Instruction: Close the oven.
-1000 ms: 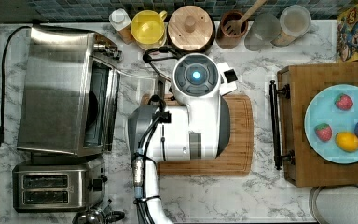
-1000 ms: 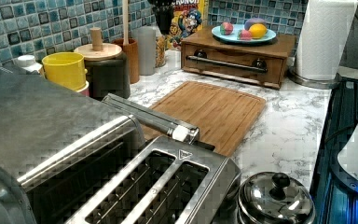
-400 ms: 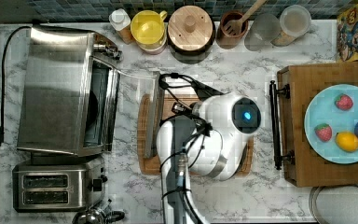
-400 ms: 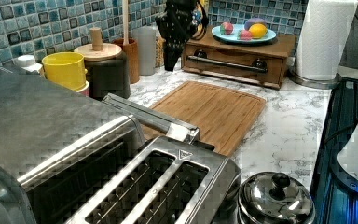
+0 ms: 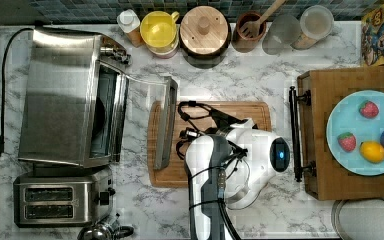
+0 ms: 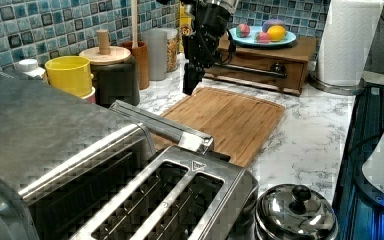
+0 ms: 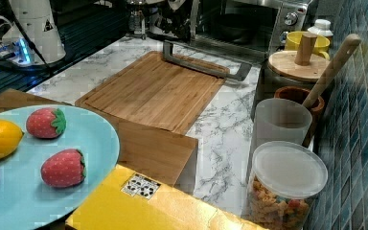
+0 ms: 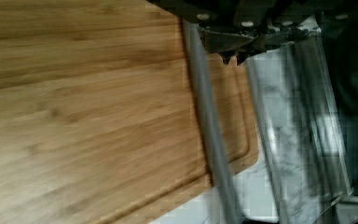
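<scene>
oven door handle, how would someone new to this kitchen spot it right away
Find the big steel oven on the marble counter, at the top view's left. Its glass door hangs open, flat toward the wooden cutting board. The handle is the long metal bar on the door's outer edge, over the board's near edge; the small toaster beside the oven has none.

No words, brands or numbers legible anywhere; only marks made out.

Spotted a small triangle sign [image 6: 198,165] stamped on the top of the two-slot toaster [image 6: 170,200], at 6 o'clock in the left view. Noted a black-and-white checkered tag [image 7: 141,186] on the yellow box [image 7: 172,211], at 7 o'clock in the right view. Saw a dark triangular mark [image 7: 48,26] on the white robot base [image 7: 33,33], at 10 o'clock there. Found cartoon printing on the cereal box [image 5: 382,32], at 2 o'clock in the top view, lettering unreadable.
</scene>
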Available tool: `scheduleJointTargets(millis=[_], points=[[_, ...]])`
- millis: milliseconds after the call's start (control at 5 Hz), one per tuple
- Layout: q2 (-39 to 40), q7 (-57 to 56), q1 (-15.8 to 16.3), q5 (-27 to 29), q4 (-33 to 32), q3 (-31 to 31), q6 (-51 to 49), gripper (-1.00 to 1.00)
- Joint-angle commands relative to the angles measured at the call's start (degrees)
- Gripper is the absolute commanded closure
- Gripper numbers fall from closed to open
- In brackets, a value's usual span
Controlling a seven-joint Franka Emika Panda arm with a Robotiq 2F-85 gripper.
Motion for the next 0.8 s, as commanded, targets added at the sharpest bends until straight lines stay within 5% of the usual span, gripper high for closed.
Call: scheduleJointTargets(millis=[200,600,800], points=[[4.6,-23.2,1.8,22.7,-2.1,1.8,10.8,1.00],[9.0,-31.4,-3.2,26.8,1.6,6.7,4.3,1.00],[10.7,-35.1,0.1,30.7,2.4,6.5,5.4,1.00]])
